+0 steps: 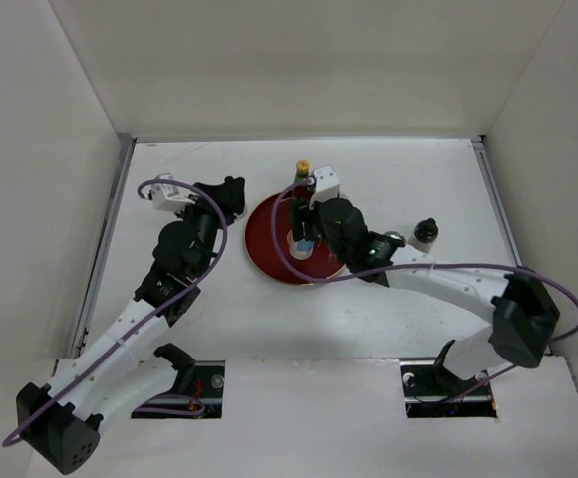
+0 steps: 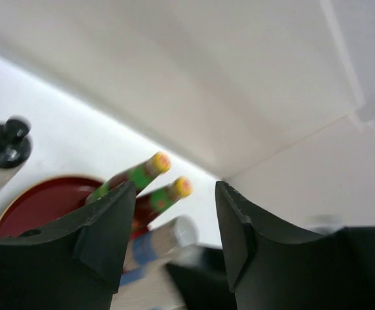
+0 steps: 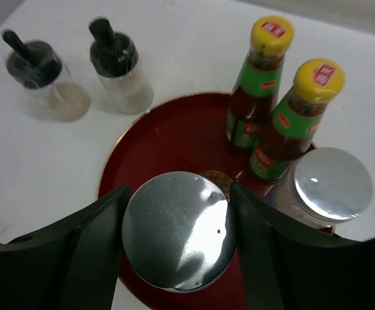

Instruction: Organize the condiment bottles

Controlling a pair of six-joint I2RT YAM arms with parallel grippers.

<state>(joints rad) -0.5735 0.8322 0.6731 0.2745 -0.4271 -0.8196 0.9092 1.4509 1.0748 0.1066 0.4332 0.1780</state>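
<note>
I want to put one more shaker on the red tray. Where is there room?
Free: the bare red part of the tray, between the rim nearest the two shakers and the sauce bottles. Crowded: the other side, with both sauce bottles, a silver-lidded jar and a second jar between the right jaws.

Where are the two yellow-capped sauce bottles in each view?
Top external: one sauce bottle at the red tray's far edge; the second is unclear.
Left wrist: both mid-frame, tilted in view, past the tray.
Right wrist: both upper right, standing on the tray.
Shared landmark: the red tray.
</note>
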